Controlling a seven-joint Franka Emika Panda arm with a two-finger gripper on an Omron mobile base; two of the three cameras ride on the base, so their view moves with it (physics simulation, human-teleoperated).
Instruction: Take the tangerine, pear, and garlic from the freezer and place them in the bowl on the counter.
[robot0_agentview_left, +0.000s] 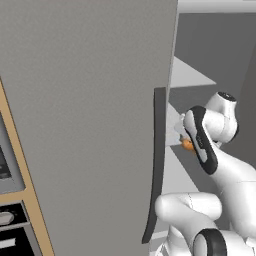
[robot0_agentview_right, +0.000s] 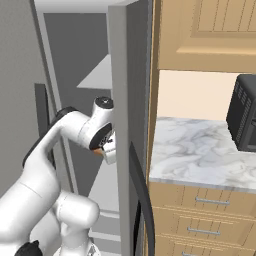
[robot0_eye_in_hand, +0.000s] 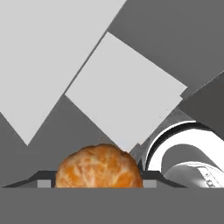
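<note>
One fruit, the tangerine, sits right between the fingertips of the gripper, which is clenched on it with the jaws pressing its two sides. From the left base view a sliver of orange shows at the hand, inside the open freezer, above a pale shelf near the shelf's front edge. Judging from this, the coming move hinges on the counter lying beyond the freezer's side wall, to the robot's right; the bowl's place cannot be told.
</note>
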